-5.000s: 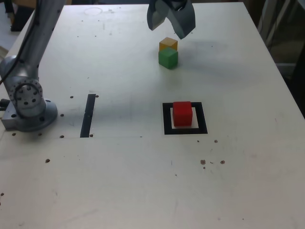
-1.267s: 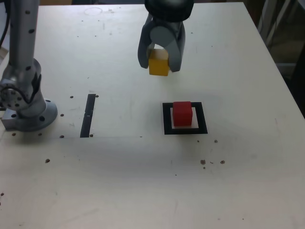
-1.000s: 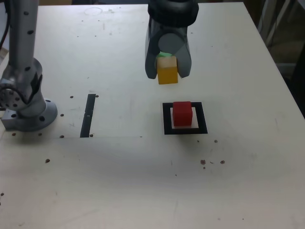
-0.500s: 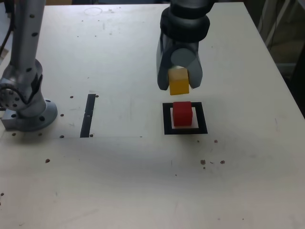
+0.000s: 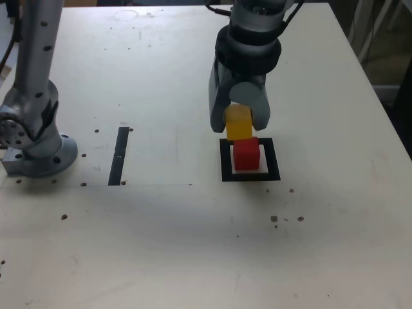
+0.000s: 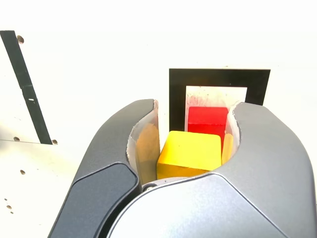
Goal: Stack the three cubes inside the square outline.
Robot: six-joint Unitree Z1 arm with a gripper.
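One cube, the red cube [image 5: 246, 154], already sits inside the square outline [image 5: 224, 161] on the worktop [image 5: 161, 225]. The pincer [image 5: 239, 122] grips the yellow cube [image 5: 238, 123] just above it, unreleased. No green cube is in view; it remains to be stacked.

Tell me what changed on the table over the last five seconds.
The claw took hold of the yellow cube, lifted it from beside the green cube at the far end, and carried it toward the camera in the exterior view. It now holds it just above the red cube. The red cube stayed inside the square outline; the black strip did not move. The green cube is now hidden.
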